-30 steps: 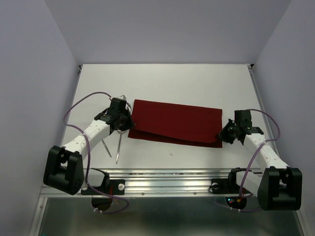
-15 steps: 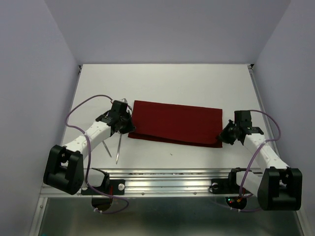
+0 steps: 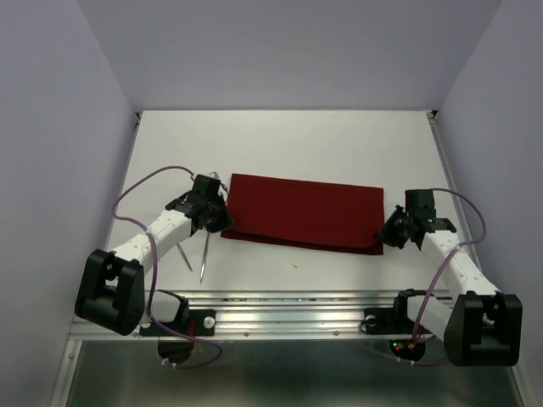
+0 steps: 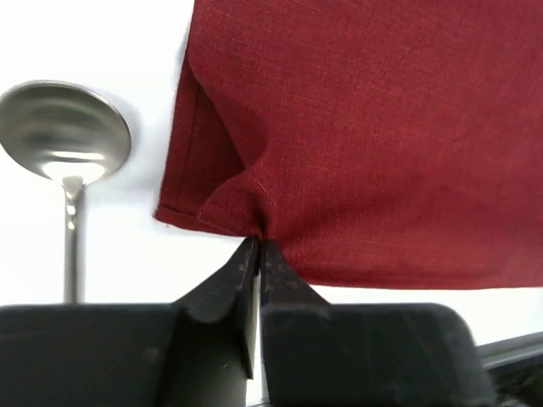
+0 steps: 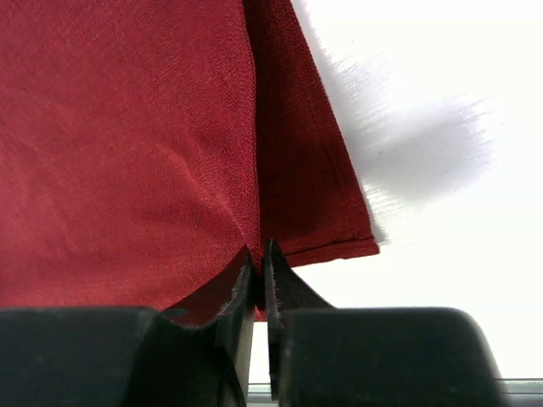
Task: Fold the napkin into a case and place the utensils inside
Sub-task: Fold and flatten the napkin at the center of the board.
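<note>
- Compared with the frame a second ago, the left fingers are being seen slightly nearer to the arm bases, and the purple cable over the left arm is being bowed into a slightly lower loop.
- The right fingers are being kept almost where they were, and only the lower part of the right arm is being seen a touch lower in the top view.
- The napkin is being left in nearly the same place in the middle of the desk, folded into a wide dark red band with a lower layer peeking out along its near edge.
- The left fingers are being pressed together on the napkin at its near-left corner, where the cloth is being bunched into a small peak at the tips.
- The right fingers are being clamped on the near-right edge of the napkin, with the corner flap being held just off the desk and a shadow being cast beside it.
- The spoon is being left on the desk just left of the napkin, bowl away from the arm bases and apart from the cloth.
- The spoon handle is being crossed by the left wrist in the top view.
- The thin straight piece is being left just left of that handle.
</note>
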Robot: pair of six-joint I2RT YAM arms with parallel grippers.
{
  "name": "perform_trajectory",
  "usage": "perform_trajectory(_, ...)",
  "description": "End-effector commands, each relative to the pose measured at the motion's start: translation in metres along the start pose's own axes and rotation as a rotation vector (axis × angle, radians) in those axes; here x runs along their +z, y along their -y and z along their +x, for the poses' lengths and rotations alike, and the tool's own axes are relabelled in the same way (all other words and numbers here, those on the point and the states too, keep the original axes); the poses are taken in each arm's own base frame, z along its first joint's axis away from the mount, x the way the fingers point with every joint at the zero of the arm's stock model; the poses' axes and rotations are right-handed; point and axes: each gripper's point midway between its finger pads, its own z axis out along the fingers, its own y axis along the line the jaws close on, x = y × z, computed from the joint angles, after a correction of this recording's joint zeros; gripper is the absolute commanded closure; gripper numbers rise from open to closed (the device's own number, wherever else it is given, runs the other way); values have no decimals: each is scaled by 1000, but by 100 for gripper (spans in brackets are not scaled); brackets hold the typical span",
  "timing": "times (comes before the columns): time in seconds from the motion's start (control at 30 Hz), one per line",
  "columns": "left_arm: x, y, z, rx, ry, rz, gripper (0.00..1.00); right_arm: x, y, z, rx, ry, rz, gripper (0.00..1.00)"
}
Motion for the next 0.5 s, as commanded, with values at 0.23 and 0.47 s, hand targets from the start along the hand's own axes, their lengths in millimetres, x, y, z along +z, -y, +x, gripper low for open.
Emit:
perform_trajectory(0.23,-7,18,-34,28,63,-2,8,-22,-1,-35,30,161,40,32)
perform_trajectory(0.47,12,41,-73,58,100,2,38,-25,-16,-58,21,227,4,47)
